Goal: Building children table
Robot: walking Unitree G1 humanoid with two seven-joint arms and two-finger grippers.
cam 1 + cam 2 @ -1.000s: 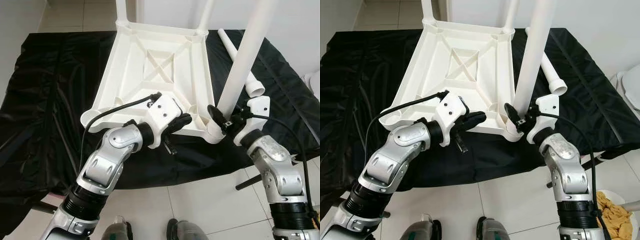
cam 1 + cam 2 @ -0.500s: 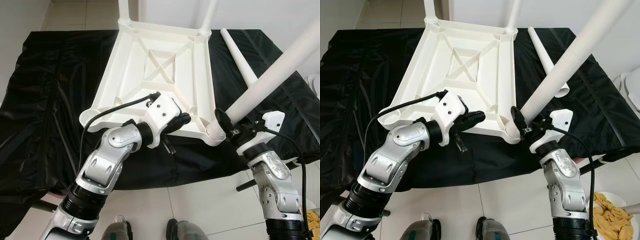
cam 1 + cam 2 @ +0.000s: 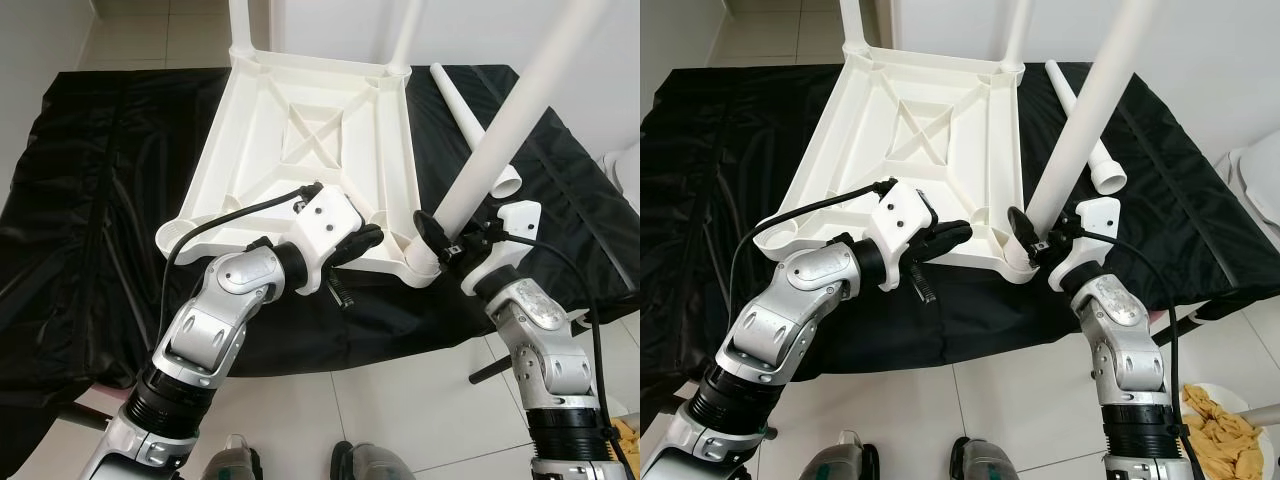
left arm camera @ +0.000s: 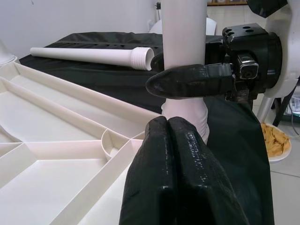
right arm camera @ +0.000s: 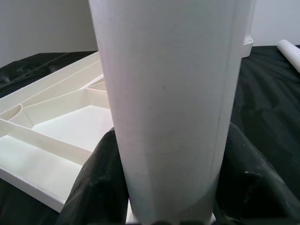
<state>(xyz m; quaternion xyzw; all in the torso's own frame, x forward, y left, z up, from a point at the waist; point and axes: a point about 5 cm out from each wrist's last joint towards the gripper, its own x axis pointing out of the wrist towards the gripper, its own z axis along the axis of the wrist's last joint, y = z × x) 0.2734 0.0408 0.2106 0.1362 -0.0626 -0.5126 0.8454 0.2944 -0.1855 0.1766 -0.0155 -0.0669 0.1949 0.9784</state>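
With the right gripper [image 3: 440, 238] clamped on the leg [image 3: 500, 140] at centre right, straighten it over the socket [image 3: 420, 262] and press, while the left gripper's [image 3: 365, 240] closed fingers hover over the tabletop [image 3: 300, 150].

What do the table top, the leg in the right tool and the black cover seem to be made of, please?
Table top: probably moulded plastic, matte white; its underside shows thin cast ribs and round corner sockets.
Leg: likely the same plastic, a smooth white tube; the spare leg has a ridged end.
Cover: thin black sheet, maybe plastic film or coated fabric; it wrinkles and glints.
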